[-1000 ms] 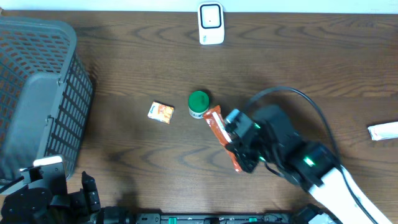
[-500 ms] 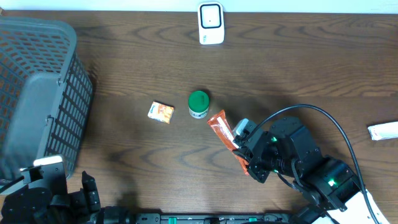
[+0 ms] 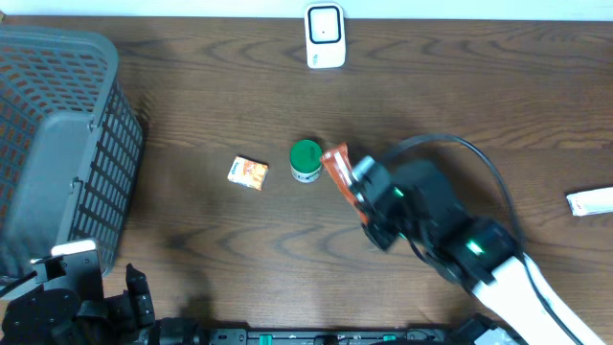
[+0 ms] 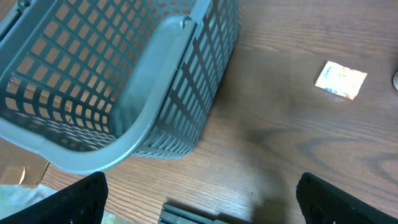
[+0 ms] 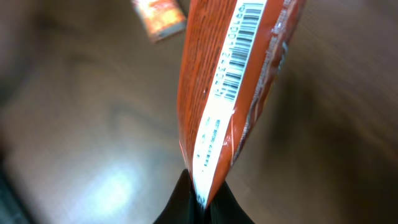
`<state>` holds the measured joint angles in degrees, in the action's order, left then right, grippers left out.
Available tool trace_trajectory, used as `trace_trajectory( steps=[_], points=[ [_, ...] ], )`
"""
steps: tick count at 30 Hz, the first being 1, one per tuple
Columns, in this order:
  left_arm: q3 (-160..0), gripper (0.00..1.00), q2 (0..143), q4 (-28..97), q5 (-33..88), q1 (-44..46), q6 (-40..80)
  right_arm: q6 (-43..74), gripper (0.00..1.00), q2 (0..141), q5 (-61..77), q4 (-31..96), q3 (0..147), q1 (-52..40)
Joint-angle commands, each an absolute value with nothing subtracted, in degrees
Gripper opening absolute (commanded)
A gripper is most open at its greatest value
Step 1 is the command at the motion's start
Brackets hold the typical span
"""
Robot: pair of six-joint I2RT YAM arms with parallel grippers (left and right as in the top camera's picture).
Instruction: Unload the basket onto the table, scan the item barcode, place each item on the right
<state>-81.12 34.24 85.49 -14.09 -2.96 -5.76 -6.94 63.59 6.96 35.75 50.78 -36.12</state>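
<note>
My right gripper (image 3: pixel 358 195) is shut on one end of an orange snack packet (image 3: pixel 335 165), which hangs above the table right beside a green-lidded jar (image 3: pixel 306 160). The right wrist view shows the packet (image 5: pixel 214 106) rising out of the pinched fingertips of that gripper (image 5: pixel 202 196). A printed barcode (image 5: pixel 239 50) on a white strip faces the camera. The white scanner (image 3: pixel 325 36) stands at the table's far edge, well apart from the packet. My left gripper (image 4: pixel 200 208) stands open and holds nothing, high at the front left beside the basket.
A grey mesh basket (image 3: pixel 57 144) fills the left side, and the same basket (image 4: pixel 124 81) looms close in the left wrist view. A small orange-and-white box (image 3: pixel 248 172) lies left of the jar. A white object (image 3: pixel 591 201) lies at the right edge.
The right gripper dipped toward the front with the packet, then carried it back toward the far side, close to the green-lidded jar. The left arm has not moved.
</note>
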Motion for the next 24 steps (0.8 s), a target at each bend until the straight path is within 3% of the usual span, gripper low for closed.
trace_trajectory(
  steps=[1, 10, 15, 24],
  points=[
    [-81.4, 0.97, 34.3, 85.5, -14.6, -3.2, -5.1, -5.7, 0.01, 73.3, -1.9, 30.2, 52.9, -35.0],
    [-81.4, 0.97, 34.3, 85.5, -14.6, -3.2, -5.1, -17.6, 0.01, 100.3, -19.1, 24.4, 78.6, -26.1],
    [-81.4, 0.97, 34.3, 85.5, -14.6, -3.2, -5.1, -27.2, 0.01, 115.0, -33.6, 13.9, 90.8, -24.2],
    [-81.4, 0.97, 34.3, 85.5, -14.6, -3.2, -5.0, -63.9, 0.01, 139.6, -49.6, -12.9, 111.5, -24.3]
  ],
)
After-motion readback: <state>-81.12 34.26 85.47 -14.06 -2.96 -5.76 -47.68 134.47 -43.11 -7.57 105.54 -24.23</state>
